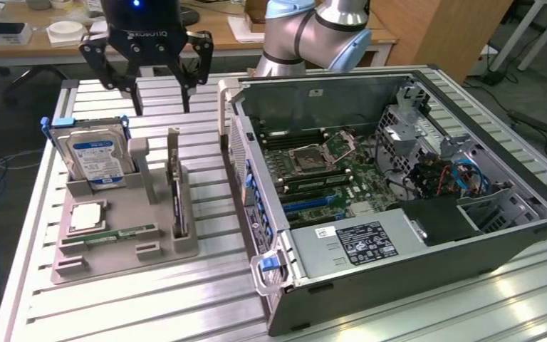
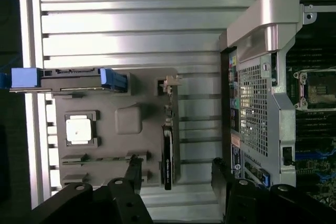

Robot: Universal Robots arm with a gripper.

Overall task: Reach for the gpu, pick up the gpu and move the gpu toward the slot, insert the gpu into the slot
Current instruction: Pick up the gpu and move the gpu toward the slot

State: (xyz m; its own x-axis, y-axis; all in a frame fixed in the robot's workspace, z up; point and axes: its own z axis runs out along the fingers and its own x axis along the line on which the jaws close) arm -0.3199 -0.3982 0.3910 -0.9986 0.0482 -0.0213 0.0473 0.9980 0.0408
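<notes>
The gpu stands on its edge in a groove of the grey holder tray, its silver bracket end upward toward the back. In the wrist view the gpu appears edge-on as a thin dark strip. My gripper hangs above and behind the tray, open, with nothing between its fingers. In the wrist view my gripper has one fingertip on each side of the card's line, well apart from it. The slot is a long blue strip on the green motherboard inside the open computer case.
A blue-labelled hard drive stands upright in the tray beside the gpu, with a CPU chip lying flat and a thin memory stick standing on its long edge. The open case sits at the exterior view's right on the ribbed aluminium table.
</notes>
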